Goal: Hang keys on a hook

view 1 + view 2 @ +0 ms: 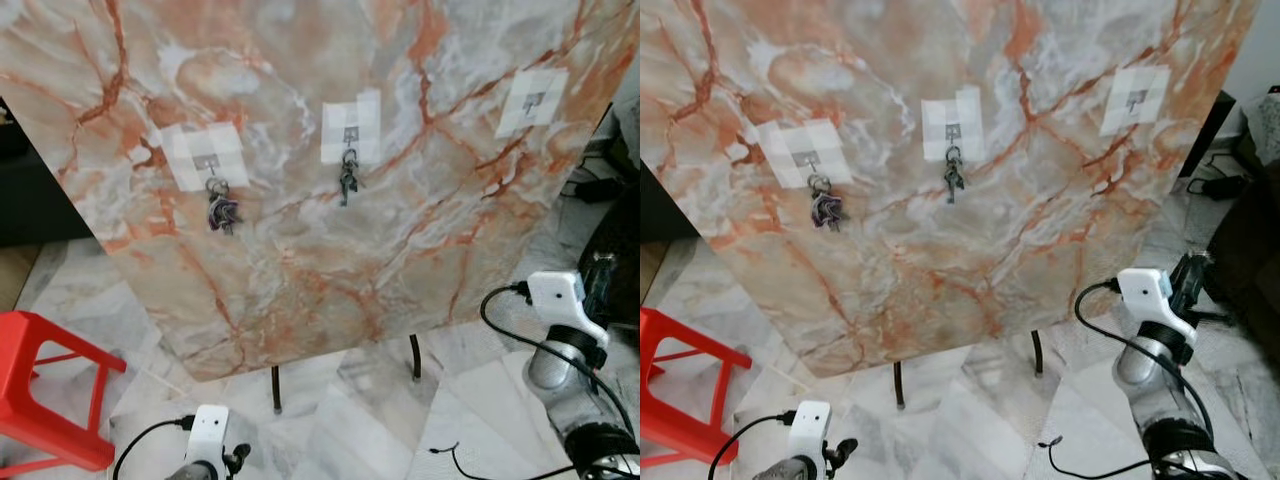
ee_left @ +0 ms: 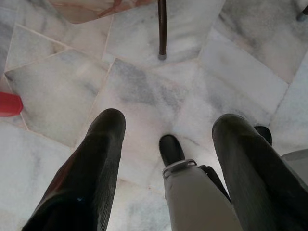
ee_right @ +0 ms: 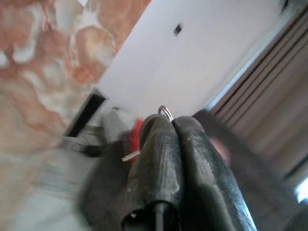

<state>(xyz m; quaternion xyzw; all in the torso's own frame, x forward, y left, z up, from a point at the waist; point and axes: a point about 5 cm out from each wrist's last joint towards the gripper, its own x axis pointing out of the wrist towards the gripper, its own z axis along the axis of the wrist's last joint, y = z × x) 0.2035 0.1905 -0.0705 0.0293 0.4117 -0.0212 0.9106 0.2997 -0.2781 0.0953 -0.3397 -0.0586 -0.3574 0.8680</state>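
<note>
The right claw [image 3: 172, 122] is pinched tight on a key ring [image 3: 165, 112], raised low beside the marble board [image 1: 300, 170]. The left claw [image 2: 166, 127] hangs spread wide over the floor [image 2: 144, 91]. Two key bunches [image 1: 222, 210] [image 1: 348, 178] hang on the left and middle hooks; the right hook [image 1: 533, 100] is bare.

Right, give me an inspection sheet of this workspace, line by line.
Surface: marble board leaning on thin dark legs, three taped hooks.
Job's things: key bunches hang on the left hook and middle hook; right hook bare; a key ring pokes from the right claw.
Clutter: red stool.
Grippers: right claw shut on the key ring, raised beside the board; left claw open, hanging over the floor.
Cables: black cable on right arm.
Surroundings: marble tile floor.
</note>
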